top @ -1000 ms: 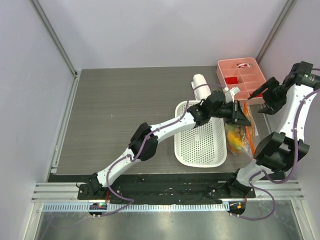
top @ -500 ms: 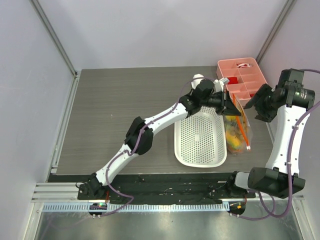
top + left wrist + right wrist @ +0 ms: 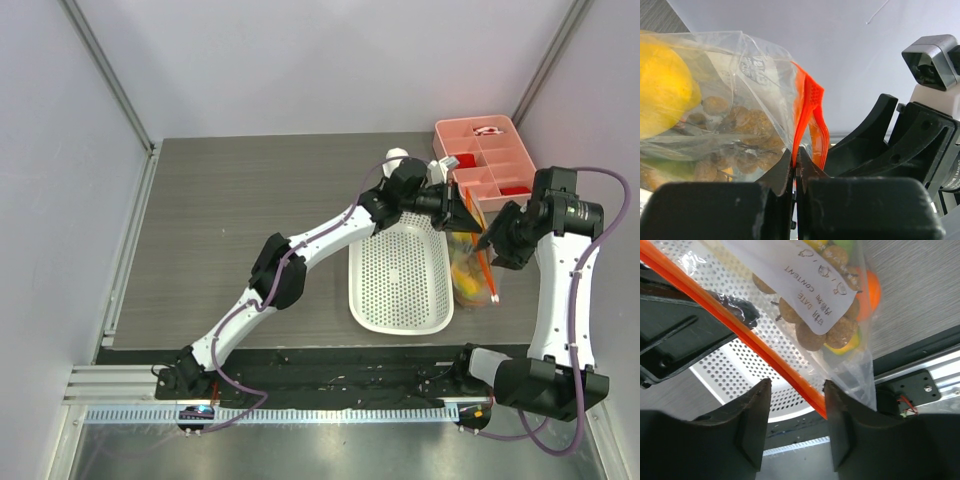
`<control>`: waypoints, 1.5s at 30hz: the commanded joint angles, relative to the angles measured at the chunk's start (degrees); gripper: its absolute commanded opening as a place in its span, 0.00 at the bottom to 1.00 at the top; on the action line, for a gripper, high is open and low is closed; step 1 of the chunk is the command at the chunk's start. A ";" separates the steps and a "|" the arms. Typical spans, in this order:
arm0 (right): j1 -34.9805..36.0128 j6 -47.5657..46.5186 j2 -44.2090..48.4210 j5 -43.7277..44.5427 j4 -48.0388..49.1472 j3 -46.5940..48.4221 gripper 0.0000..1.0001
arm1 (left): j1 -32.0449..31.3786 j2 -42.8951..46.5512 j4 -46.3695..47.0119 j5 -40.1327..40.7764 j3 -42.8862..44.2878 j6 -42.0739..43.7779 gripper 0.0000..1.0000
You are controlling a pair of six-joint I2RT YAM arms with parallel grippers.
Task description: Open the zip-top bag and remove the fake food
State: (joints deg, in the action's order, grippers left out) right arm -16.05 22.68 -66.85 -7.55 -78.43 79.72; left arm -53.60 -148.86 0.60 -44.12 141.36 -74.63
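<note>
Just right of the basket (image 3: 400, 285), toward the table's right edge, the bag (image 3: 470, 270) is held by its mouth. The fruit is sagged into its lower end: a lemon (image 3: 660, 90), an orange (image 3: 871, 287) and brown grapes (image 3: 810, 335) can be made out through the plastic. Whether the bag's bottom rests on the table cannot be told.

The left gripper (image 3: 463, 212) is pressed together on the orange strip (image 3: 807, 100). In the left wrist view one lip is seen pinched between the jaws, while a second lip bows away from them toward the right arm. The right gripper (image 3: 796, 389) is spread, and the strip is seen passing slantwise through the gap between its fingers. Whether either finger touches it cannot be told.

From above, the strip's long axis is seen to run from the left pinch at the far end toward the table's near edge, down the bag's right side. The right gripper is set against that side, partway along.

The free lip faces the right gripper, so that lip is judged best taken by the right arm. A pull away from the left pinch, across the strip rather than along it, would then be needed. Were both lips caught together, nothing would be opened.
</note>
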 commanded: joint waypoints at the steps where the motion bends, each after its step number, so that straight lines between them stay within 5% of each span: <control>1: 0.41 -0.26 0.67 5.16 -3.22 1.22 0.45 | -0.18 3.66 2.74 -2.29 -0.11 -0.25 0.00; 9: 0.58 -1.76 -2.23 11.77 -0.85 2.02 0.32 | -0.80 4.63 1.51 -2.55 -0.56 0.98 0.00; 15: 1.11 -1.93 -3.82 11.68 2.76 2.01 0.39 | -1.06 5.15 -0.42 -2.99 -0.73 2.47 0.00; 17: 1.20 -1.41 -3.03 17.02 1.45 3.76 0.02 | -1.06 6.03 -2.70 -2.99 -1.35 4.14 0.00; 31: 3.04 1.23 -0.91 42.52 -8.05 18.27 0.01 | -2.56 2.61 -5.53 -1.93 5.33 2.13 0.00; 37: 4.19 1.40 1.80 21.21 1.41 3.63 0.01 | -0.28 4.45 -14.37 -3.18 -0.64 12.11 0.00; 41: 4.19 4.57 5.85 13.89 8.20 -7.46 0.01 | 0.61 4.89 -26.05 -1.15 0.84 19.78 0.17; 45: 4.19 4.04 5.15 13.96 7.68 -6.60 0.01 | 0.61 7.26 -32.05 2.01 1.29 24.35 0.30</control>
State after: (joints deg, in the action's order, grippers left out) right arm -12.05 25.50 -64.01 9.76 -74.81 71.13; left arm -53.47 -146.89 -22.55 -44.58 140.88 -57.67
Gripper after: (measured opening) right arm 0.023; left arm 0.249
